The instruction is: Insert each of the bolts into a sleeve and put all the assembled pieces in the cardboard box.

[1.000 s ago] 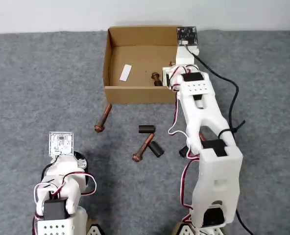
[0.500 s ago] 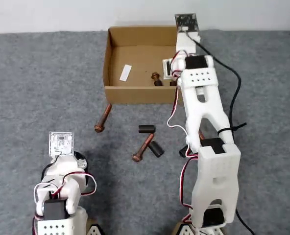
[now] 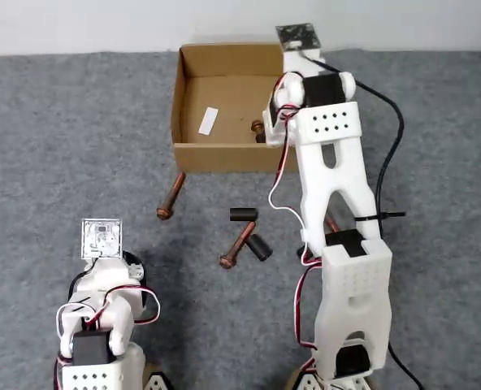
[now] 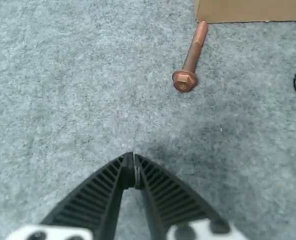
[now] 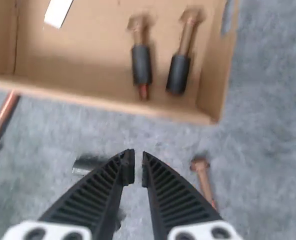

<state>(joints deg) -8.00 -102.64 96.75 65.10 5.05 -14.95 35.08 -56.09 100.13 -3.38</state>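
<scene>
While the left gripper sits with its black ribbed jaws pressed together above the grey carpet, the right gripper hangs near the brown cardboard box, jaws a narrow slit apart, holding nothing. In the box, two copper bolts in black sleeves lie side by side. Outside lie loose black cylindrical sleeves, a bare copper bolt and a second bare bolt, its tip at the box's front wall
</scene>
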